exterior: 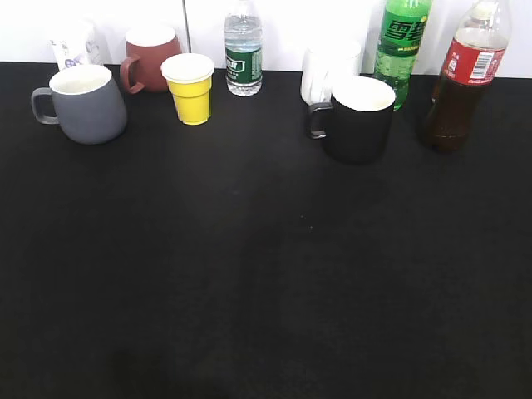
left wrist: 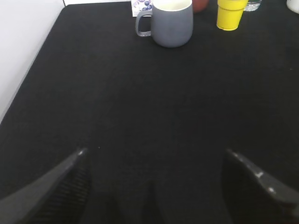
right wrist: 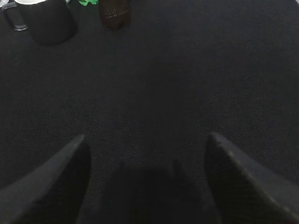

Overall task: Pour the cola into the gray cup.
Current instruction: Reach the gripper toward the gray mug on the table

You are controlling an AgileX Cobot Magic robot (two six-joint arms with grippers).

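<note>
Both tools, left [left wrist: 154,186] and right [right wrist: 145,182], hover spread above the black table [exterior: 266,274], holding nothing.

The green bottle [exterior: 402,46] carries large dark Chinese characters; the cola [exterior: 463,79] label's white text is too small to read.

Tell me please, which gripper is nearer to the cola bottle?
Right. The right gripper is open well above the table, with the cola bottle ahead of it. The left gripper faces the gray cup; no cola shows there.
</note>
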